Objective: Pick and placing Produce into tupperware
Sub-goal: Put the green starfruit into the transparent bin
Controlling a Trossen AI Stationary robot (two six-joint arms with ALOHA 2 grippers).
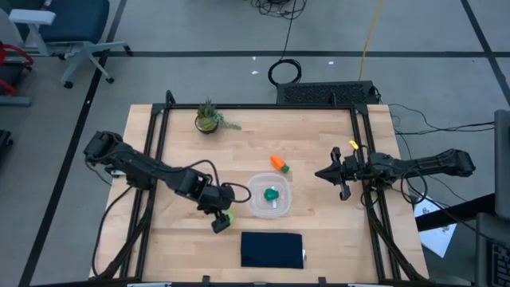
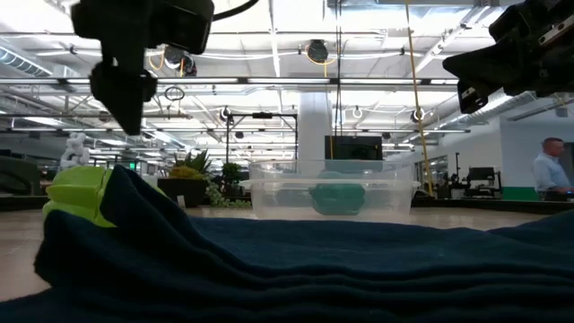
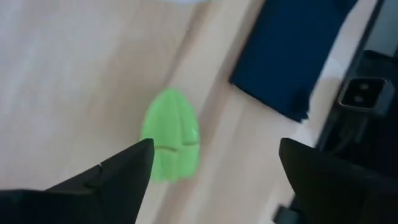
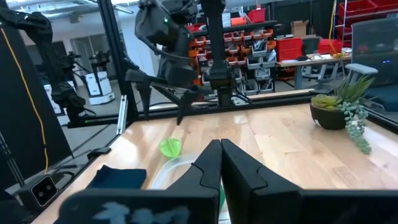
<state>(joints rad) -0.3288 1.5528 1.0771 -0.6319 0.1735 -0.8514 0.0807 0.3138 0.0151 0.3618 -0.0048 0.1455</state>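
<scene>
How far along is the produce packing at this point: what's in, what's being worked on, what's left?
One of three is done: the dark green lump sits inside the clear container. In hand: the left gripper hovers open over the light-green leafy piece, which lies on the table, not yet grasped. Left: that piece and the carrot, lying on the wood beyond the container. The right gripper waits shut at the table's right side.
</scene>
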